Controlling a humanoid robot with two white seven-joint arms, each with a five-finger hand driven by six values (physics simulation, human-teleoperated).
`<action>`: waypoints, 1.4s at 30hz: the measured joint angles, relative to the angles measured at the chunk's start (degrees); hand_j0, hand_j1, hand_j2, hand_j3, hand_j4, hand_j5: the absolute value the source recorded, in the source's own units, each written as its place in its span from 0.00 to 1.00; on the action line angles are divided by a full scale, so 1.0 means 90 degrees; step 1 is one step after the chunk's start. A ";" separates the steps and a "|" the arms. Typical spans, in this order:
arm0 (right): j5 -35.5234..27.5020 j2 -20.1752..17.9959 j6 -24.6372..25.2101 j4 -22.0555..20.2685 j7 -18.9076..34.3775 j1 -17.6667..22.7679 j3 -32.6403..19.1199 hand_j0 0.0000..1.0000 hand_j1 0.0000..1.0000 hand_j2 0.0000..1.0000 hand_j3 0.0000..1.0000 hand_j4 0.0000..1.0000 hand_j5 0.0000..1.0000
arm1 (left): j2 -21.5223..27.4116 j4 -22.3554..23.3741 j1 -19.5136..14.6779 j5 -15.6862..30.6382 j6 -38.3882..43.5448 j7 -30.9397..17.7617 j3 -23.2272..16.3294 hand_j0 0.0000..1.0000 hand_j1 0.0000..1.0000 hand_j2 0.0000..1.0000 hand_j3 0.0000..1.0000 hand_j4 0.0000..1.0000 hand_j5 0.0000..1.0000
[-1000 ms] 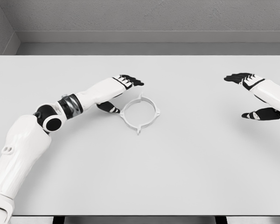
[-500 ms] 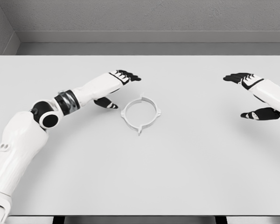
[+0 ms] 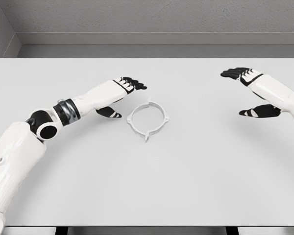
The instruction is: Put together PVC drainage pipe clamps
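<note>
A white ring-shaped pipe clamp with small tabs around its rim lies flat on the white table, near the middle. My left hand hovers just left of the ring, fingers spread and thumb pointing toward it, holding nothing and apart from the ring. Over at the table's right side my right hand floats with fingers spread wide, empty, well away from the clamp.
A grey wall runs behind the table's far edge. The table's front edge lies near the bottom of the view.
My left hand has drawn back to the left, away from the ring. The right hand has shifted left and slightly up, toward the table's middle. The clamp has not moved.
</note>
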 measured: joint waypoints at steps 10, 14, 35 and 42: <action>0.0003 -0.0034 0.0000 0.0306 0.0005 0.0000 0.0017 1.00 1.00 1.00 1.00 1.00 1.00 | 0.0094 -0.0175 0.0195 -0.0015 0.0000 0.0000 0.0000 1.00 1.00 1.00 1.00 1.00 1.00; 0.0002 -0.0034 0.0000 0.0354 0.0003 0.0000 0.0017 1.00 1.00 1.00 1.00 1.00 1.00 | 0.0084 -0.0301 0.0205 -0.0028 0.0000 -0.0001 -0.0081 1.00 1.00 1.00 1.00 1.00 1.00; 0.0001 -0.0026 0.0000 0.0375 0.0000 0.0000 0.0017 1.00 1.00 1.00 1.00 1.00 1.00 | 0.0038 -0.0436 0.0225 -0.0080 0.0000 -0.0010 -0.0274 1.00 1.00 1.00 1.00 1.00 1.00; 0.0001 -0.0026 0.0000 0.0373 0.0000 0.0000 0.0018 1.00 1.00 1.00 1.00 1.00 1.00 | -0.0004 -0.0357 0.0205 -0.0110 0.0000 -0.0016 -0.0275 1.00 1.00 1.00 1.00 1.00 1.00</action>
